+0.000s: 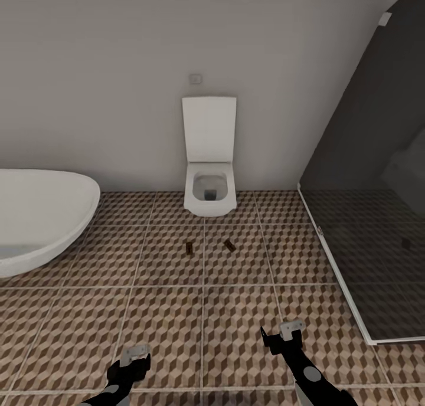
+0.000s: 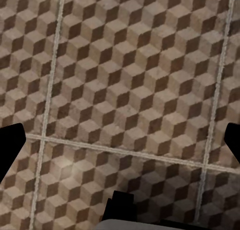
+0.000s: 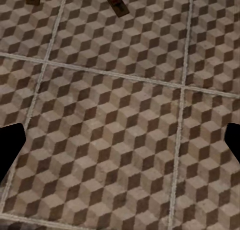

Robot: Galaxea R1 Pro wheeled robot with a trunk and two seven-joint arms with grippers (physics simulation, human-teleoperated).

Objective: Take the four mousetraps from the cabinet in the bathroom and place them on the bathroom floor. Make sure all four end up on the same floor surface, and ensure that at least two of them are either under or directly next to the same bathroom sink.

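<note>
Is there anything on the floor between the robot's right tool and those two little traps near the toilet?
Nothing visible: only bare tiled floor lies between the right tool and the two traps.

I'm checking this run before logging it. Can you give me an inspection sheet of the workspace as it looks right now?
Surface: patterned tile floor, brown, beige and grey cubes with pale grout.
Job's things: two mousetraps on the floor in front of the toilet, left trap and right trap, lying apart. Cabinet and sink: nothing seen.
Clutter: nothing seen.
Claws: left claw and right claw hang low over the tiles, both open and holding nothing.
Cables: nothing seen.
Surroundings: white toilet with lid up against the wall, white bathtub at left, dark glass shower at right.
</note>
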